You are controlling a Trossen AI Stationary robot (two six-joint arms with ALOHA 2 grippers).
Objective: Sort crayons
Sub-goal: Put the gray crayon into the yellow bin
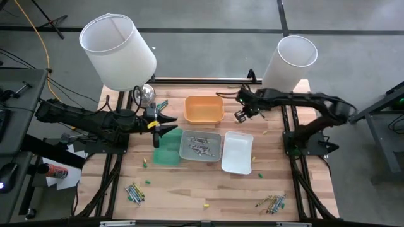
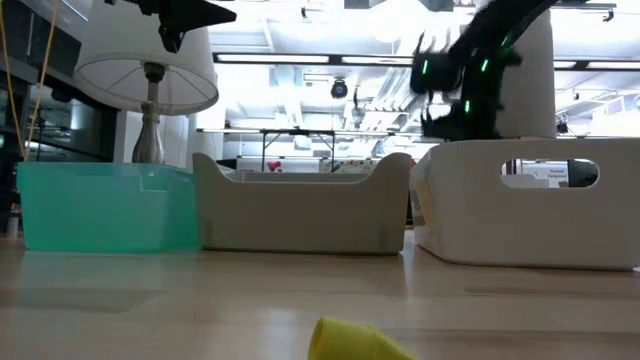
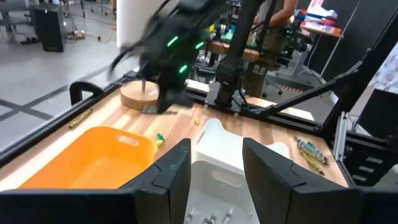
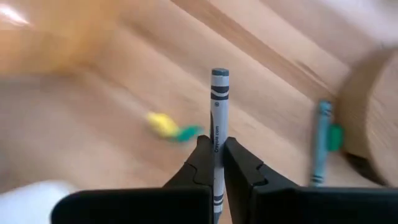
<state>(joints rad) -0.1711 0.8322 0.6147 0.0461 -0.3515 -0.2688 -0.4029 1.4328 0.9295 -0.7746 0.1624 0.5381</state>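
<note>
the right pincer (image 4: 217,163) is clamped on a grey crayon (image 4: 218,124), which stands straight up between its fingers with the lower end hidden behind them. in the high view this pincer (image 1: 242,114) sits above the worktop (image 1: 189,195) just right of the orange tray (image 1: 203,108), near the base of the right lamp (image 1: 288,62); the crayon itself is too small to pick out there. beneath it the right wrist view is smeared, showing only a yellow and green blur (image 4: 171,127) on the wood and a green crayon (image 4: 321,144) lying beside a round wooden base (image 4: 373,118).

the left pincer (image 1: 165,123) hangs above the green tray (image 1: 168,151), its fingers (image 3: 171,168) apart and holding nothing.

the grey tray (image 1: 201,145) holds several grey crayons (image 1: 199,146), though how many cannot be counted. the white tray (image 1: 237,152) lies just right of it. loose crayons lie in a bunch near the front left corner (image 1: 134,193) and another near the front right (image 1: 273,203), colours mixed and hard to separate. a few single pieces (image 1: 146,164) dot the wood between.

in the low view a yellow stub (image 2: 350,340), probably a crayon end, is cut off by the lower edge, and the trays hide all that lies behind them.
</note>
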